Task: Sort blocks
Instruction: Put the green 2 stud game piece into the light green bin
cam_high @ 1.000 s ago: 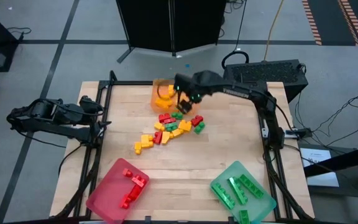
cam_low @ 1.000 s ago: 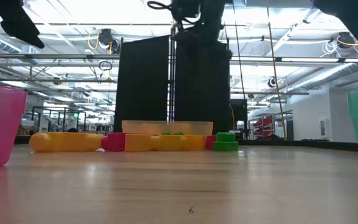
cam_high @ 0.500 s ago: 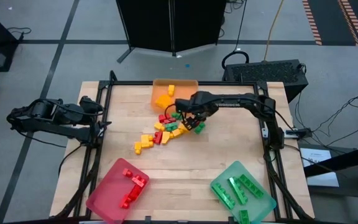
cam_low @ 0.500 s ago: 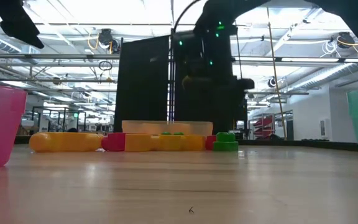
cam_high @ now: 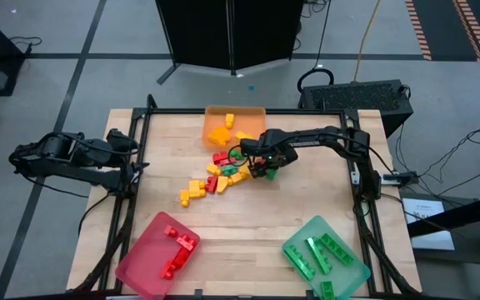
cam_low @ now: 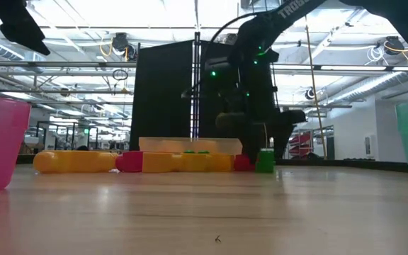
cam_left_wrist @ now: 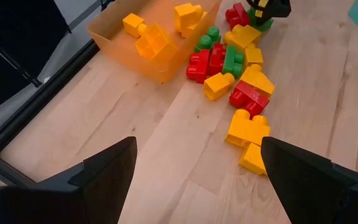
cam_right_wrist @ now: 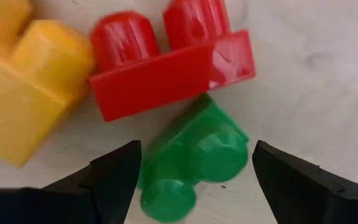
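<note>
From above, the right gripper [cam_high: 265,164] is down over the near edge of the pile of blocks [cam_high: 223,172] in the middle of the table [cam_high: 307,208], jaws apart, not clamped on anything yet — it looks lined up to take a piece off the loose fringe, where there is room for the fingers. The orange tray [cam_high: 223,123] sits at the far edge with yellow-orange pieces in it, the pink tray [cam_high: 152,254] holds red bricks at the near left, the green tray [cam_high: 327,258] holds green ones at the near right, so colour goes with colour. The left gripper [cam_high: 136,158] waits at the left rail, jaws wide. Level with the tabletop, the right arm drops in from above beside a green block [cam_low: 264,161] at the end of a low row of yellow and red pieces; pale, grained wood runs toward the camera. Left wrist view — its two fingers are splayed wide with nothing between them, and ahead lies the scatter of glossy studded bricks (hard moulded plastic, round studs on squared bodies) next to the translucent orange tray. Right wrist view: a two-stud green brick [cam_right_wrist: 191,155] lies flat on the wood between the spread fingers [cam_right_wrist: 117,171], a red brick [cam_right_wrist: 173,65] touching it just beyond and a yellow one [cam_right_wrist: 23,87] beside that. My read: green is the target, and the smooth sides should take a pinch well.
</note>
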Motion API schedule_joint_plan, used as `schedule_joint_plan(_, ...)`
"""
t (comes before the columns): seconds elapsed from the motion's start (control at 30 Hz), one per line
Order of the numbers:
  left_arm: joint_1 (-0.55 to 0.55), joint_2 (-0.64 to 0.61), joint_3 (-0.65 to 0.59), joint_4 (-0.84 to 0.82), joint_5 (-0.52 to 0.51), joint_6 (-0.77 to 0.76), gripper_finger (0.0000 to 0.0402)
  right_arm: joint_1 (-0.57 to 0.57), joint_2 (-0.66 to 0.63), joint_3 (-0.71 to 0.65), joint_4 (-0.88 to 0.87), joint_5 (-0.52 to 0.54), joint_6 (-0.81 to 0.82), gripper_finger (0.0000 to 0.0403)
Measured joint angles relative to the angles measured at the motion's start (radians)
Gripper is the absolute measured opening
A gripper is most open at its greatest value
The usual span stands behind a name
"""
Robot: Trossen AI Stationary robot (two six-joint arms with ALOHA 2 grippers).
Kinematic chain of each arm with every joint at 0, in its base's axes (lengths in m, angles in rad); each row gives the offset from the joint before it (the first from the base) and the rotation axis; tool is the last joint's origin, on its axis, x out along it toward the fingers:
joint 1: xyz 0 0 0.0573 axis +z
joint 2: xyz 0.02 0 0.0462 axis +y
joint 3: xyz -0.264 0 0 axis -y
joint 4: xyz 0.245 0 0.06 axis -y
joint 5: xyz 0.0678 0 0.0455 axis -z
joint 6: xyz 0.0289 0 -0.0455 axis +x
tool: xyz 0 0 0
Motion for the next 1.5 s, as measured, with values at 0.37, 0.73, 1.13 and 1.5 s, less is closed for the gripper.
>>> schedule_joint_plan(0.37, 0.000, 0.000, 0.000, 0.000, -0.006, 0.005, 0.0345, 0.012, 0.000, -0.045, 0.076, -0.012, 0.110, 0.0252)
schedule_joint_plan(0.73, 0.000, 0.000, 0.000, 0.000, -0.009, 0.005, 0.0345, 0.027, -0.019, -0.045, 0.086, -0.016, 0.111, 0.0113)
schedule_joint_plan(1.13, 0.000, 0.000, 0.000, 0.000, -0.008, 0.005, 0.0345, 0.388, -0.345, -0.043, -0.073, -0.022, 0.442, 0.0113)
schedule_joint_plan(1.5, 0.000, 0.000, 0.000, 0.000, 0.000, 0.027, 0.0345, 0.855, -0.410, -0.044, -0.223, -0.079, 1.098, 0.0113)
